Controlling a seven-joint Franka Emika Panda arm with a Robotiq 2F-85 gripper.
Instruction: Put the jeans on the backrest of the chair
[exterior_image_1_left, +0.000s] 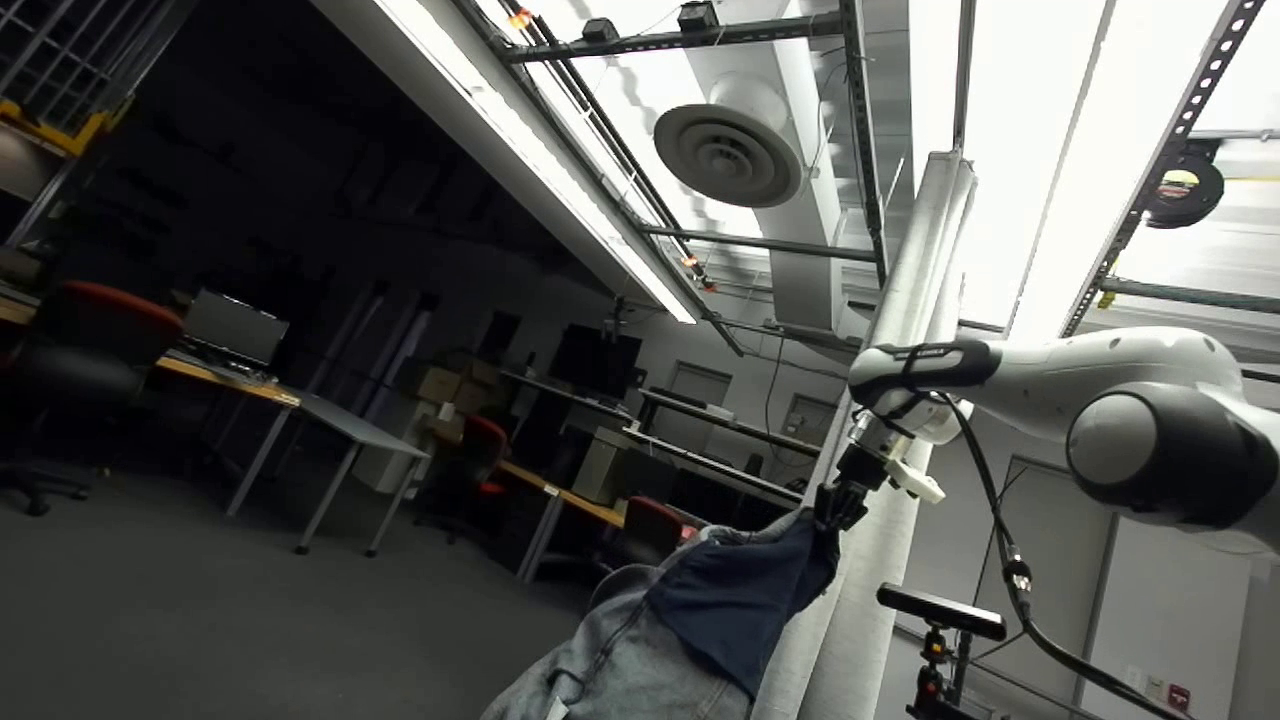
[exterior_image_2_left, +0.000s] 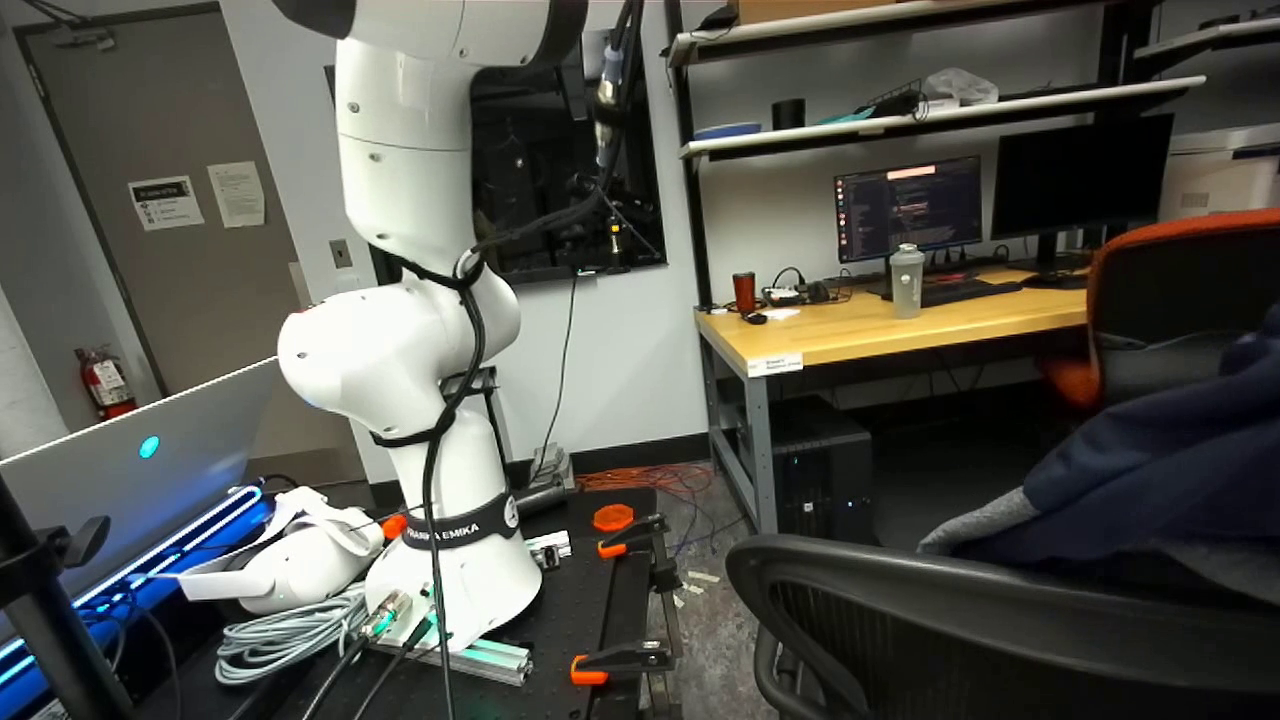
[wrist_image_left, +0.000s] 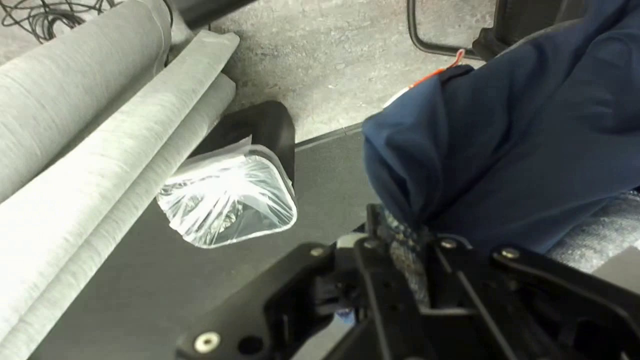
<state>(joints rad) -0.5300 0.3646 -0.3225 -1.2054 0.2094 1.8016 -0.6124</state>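
- End effector, closest in the wrist view: clamped on a bunched edge of the jeans; denim is seen squeezed in its grip.
- Jeans held high by that edge; in an exterior view the jeans are seen trailing down and away from the grip, lower part cut off.
- Chair backrest shown in the foreground of an exterior view; its upper edge is backed by the jeans from that angle. Whether the two are touching cannot be told.
- Step, as judged: draping; release just starting.
- Held edge should be carried across the top of the backrest and well past it, so that roughly equal cloth is hung on each side.
- Travel best kept slow and high; with a one-point grip, swing and twist are to be expected.
- Grey rolls and a lined bin are seen left of the grip in the wrist view; snagging should be avoided.
- Weight should be taken by the backrest before the grip is fully opened; otherwise the jeans would probably be lost to the floor.
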